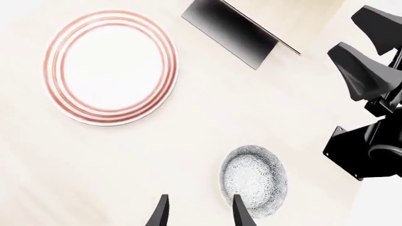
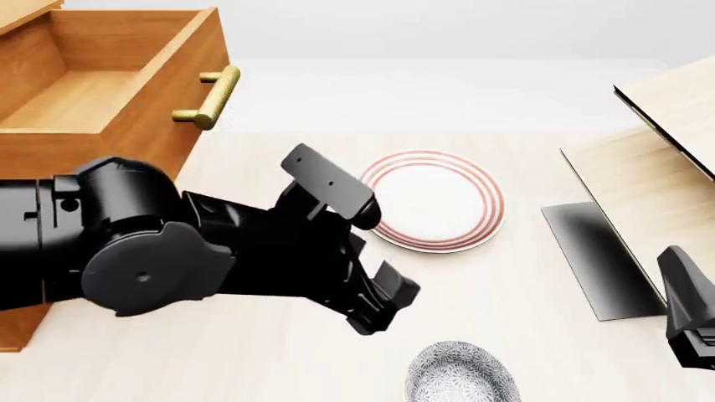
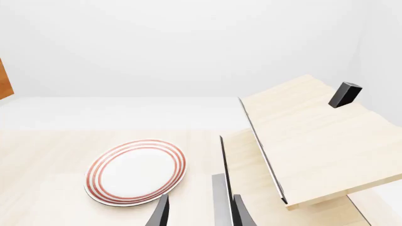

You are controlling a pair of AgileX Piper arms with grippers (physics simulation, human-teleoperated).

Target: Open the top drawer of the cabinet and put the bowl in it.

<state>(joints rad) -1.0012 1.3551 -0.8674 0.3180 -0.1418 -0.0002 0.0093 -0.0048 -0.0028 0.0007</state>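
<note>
One of the two task steps is complete as the pictures show it: the top drawer (image 2: 79,100) of the cabinet (image 2: 28,251) stands pulled out, its interior exposed and nothing visible in it, with the brass handle (image 2: 213,96) projecting from its front panel. The second step, placing the bowl (image 2: 464,375), is not yet done.

Bowl location: in the front view, the bowl rests upright on the table (image 2: 525,293) at the 6 o'clock edge of the picture, well apart from the drawer, which lies toward 10 o'clock from it. The red-ringed plate (image 2: 430,201) sits at 12 o'clock from the bowl, clear of it.

Left gripper (image 2: 380,306): positioned above the table between the plate and the bowl, at roughly 10 o'clock from the bowl. The left wrist view shows the two fingertips (image 1: 238,209) spread apart with bare table between them. One fingertip overlaps the bowl's rim in that view; contact cannot be confirmed. The claw holds nothing.

Right gripper (image 3: 197,214): its tips are parted in the right wrist view, with nothing gripped, pointing toward the pale wooden structure (image 3: 314,141) and the plate. It is far from the bowl and the drawer.

Remaining work, as a judgement:
1. Close the left claw on the bowl's rim.
2. Lift the bowl.
3. Carry it toward 10 o'clock, over the drawer front.
4. Release it inside the drawer.
</note>
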